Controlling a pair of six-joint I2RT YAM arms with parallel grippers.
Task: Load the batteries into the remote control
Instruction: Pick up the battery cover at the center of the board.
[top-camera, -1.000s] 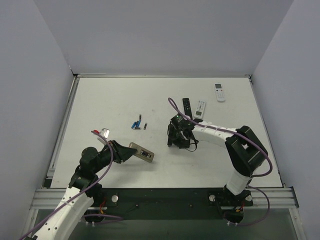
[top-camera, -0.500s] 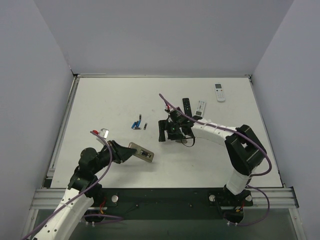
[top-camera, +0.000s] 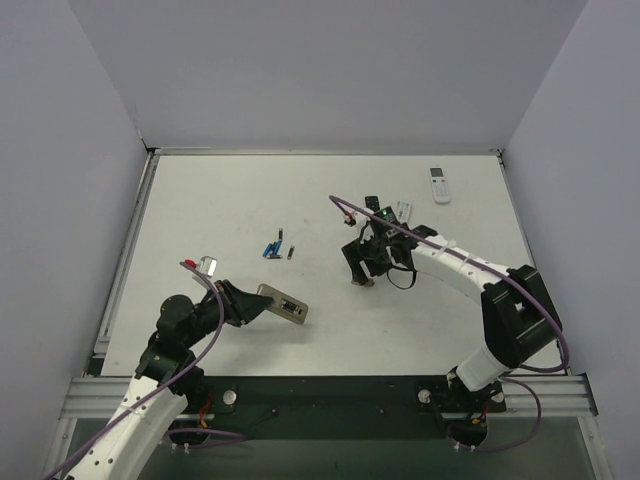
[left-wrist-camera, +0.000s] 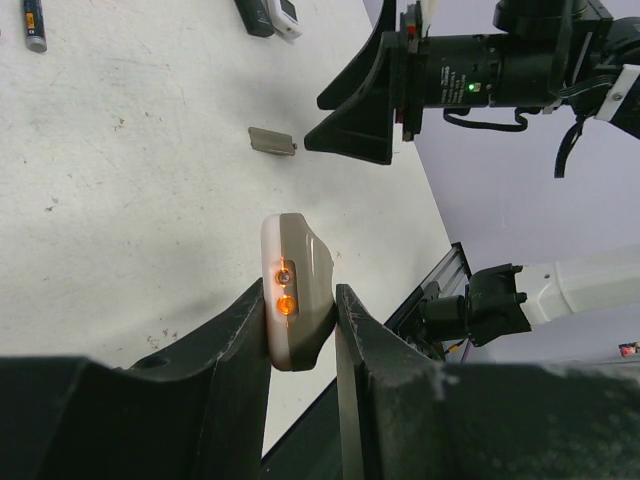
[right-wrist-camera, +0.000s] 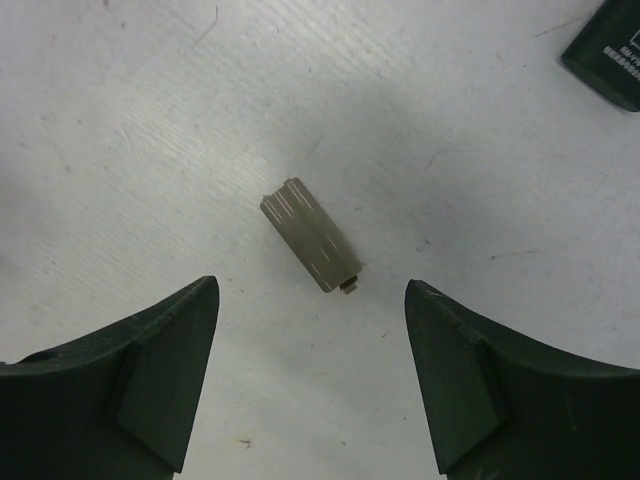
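Grey-tan oblong remote control (top-camera: 283, 305) is clamped in left gripper (left-wrist-camera: 300, 290), right gripper (right-wrist-camera: 310, 290) is spread, thin blue-and-dark batteries (top-camera: 275, 248) are not yet loaded

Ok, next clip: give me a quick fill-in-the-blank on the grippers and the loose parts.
1. The left gripper is ____ on the small oblong remote control with the grey-tan back.
2. The right gripper hangs with jaws ____ over the small flat grey-tan battery cover.
3. The thin blue and dark cylindrical batteries lie on the white table, held by ____ gripper.
Missing words: shut; open; neither.
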